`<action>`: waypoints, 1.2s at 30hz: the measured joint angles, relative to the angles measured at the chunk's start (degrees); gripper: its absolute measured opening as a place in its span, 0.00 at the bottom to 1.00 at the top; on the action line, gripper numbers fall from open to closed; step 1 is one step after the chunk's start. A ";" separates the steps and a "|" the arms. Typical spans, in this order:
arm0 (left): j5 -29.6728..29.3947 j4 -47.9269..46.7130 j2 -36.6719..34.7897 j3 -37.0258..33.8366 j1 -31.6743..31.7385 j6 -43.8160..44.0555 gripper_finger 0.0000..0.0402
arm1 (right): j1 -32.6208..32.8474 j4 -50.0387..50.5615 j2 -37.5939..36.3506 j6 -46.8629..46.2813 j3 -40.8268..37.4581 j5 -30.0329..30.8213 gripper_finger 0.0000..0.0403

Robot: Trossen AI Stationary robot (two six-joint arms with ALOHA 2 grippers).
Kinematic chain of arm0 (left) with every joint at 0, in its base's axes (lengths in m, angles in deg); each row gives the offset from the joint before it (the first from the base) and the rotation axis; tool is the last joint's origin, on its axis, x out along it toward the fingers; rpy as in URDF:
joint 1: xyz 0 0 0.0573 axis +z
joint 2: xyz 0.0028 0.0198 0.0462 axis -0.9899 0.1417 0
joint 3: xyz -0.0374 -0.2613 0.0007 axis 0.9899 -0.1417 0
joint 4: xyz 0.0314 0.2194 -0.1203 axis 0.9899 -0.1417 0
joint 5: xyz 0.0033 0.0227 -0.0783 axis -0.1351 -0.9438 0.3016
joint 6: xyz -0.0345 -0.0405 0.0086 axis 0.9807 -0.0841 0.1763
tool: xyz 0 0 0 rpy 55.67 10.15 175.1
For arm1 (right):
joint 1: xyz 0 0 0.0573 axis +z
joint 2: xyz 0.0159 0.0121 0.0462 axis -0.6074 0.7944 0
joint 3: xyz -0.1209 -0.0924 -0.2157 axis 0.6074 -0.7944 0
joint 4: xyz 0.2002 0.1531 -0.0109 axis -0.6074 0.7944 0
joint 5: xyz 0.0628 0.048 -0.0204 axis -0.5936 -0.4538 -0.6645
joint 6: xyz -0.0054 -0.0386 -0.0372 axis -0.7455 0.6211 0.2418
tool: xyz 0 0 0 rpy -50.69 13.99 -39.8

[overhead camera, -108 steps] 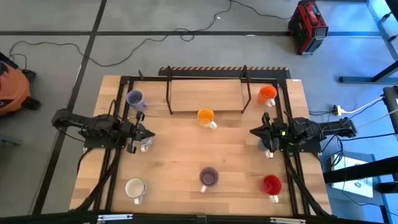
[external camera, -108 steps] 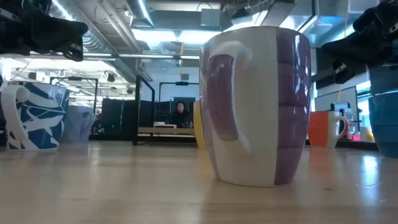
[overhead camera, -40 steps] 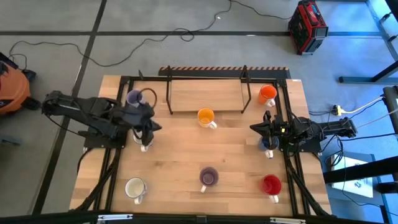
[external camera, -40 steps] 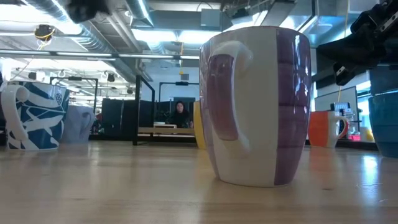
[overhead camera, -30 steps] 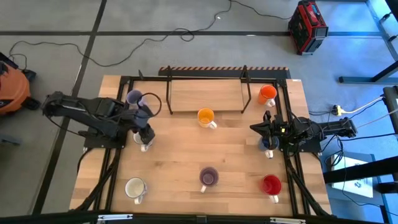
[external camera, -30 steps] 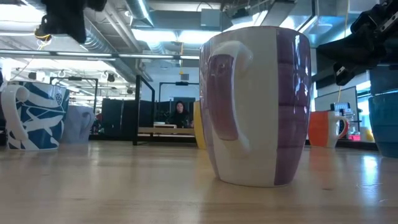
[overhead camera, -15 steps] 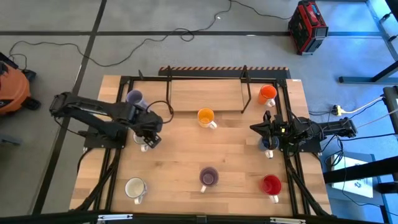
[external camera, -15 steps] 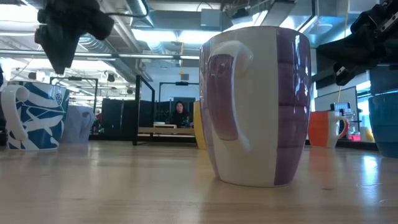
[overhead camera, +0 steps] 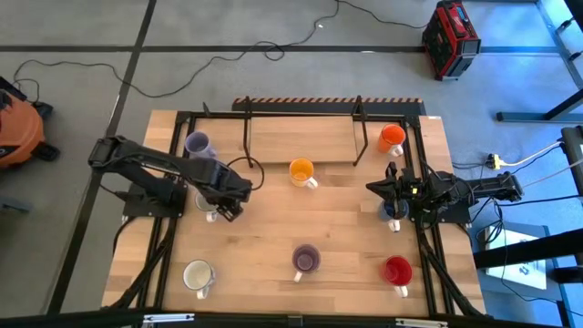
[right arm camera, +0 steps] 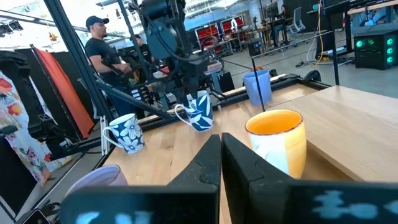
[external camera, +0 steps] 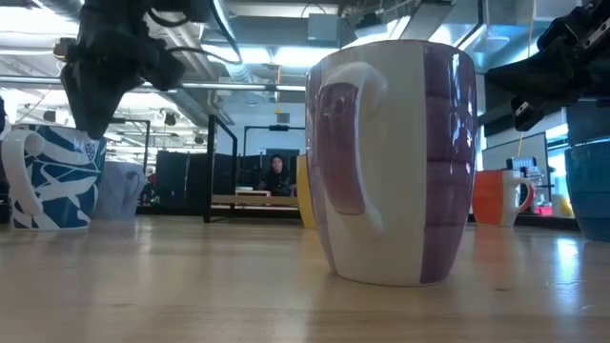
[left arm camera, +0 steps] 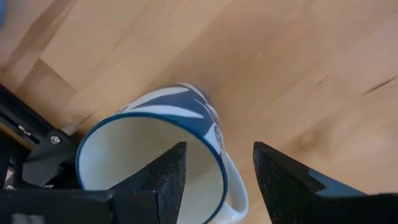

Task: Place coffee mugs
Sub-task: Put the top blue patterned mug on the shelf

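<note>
A blue-and-white patterned mug [left arm camera: 155, 162] stands upright on the table's left part [overhead camera: 206, 202]. My left gripper [left arm camera: 217, 152] hangs open just over it [external camera: 95, 119]. One finger is above the mug's mouth, the other beyond its handle [left arm camera: 235, 190]; I see no touch. My right gripper [right arm camera: 221, 146] is shut at the table's right side [overhead camera: 373, 189], beside a blue mug [overhead camera: 393, 212]. Other mugs stand apart: lavender [overhead camera: 197, 143], yellow-orange [overhead camera: 301, 170], orange [overhead camera: 392, 138], purple [overhead camera: 305, 259], red [overhead camera: 397, 270], white [overhead camera: 198, 274].
A black tube frame [overhead camera: 248, 137] with a wooden shelf [overhead camera: 301, 138] stands along the table's far side. Bare wood lies between the middle mugs. A person [right arm camera: 99, 50] stands in the room beyond the table.
My left gripper has come down toward the blue-and-white mug, ending just above its rim. The mugs have stayed where they were.
</note>
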 joint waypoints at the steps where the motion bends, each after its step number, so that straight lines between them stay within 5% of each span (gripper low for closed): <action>1: -0.13 0.04 0.39 0.00 0.00 0.00 0.45 | 0.00 0.00 -0.02 0.01 0.00 0.00 0.01; 11: 0.64 6.24 1.12 -6.06 0.00 1.16 0.40 | 0.00 0.00 -0.01 0.01 0.00 0.00 0.01; 20: 1.72 9.43 1.12 -6.36 -0.05 -3.36 0.06 | 0.00 0.00 -0.01 0.01 0.00 0.00 0.01; 30: -1.65 10.85 1.55 5.35 -0.31 -2.84 0.04 | 0.00 0.00 0.00 0.01 0.00 0.00 0.01; 36: -2.58 10.10 8.62 13.85 -0.40 -2.19 0.04 | 0.00 0.06 0.01 0.03 0.00 -0.02 0.01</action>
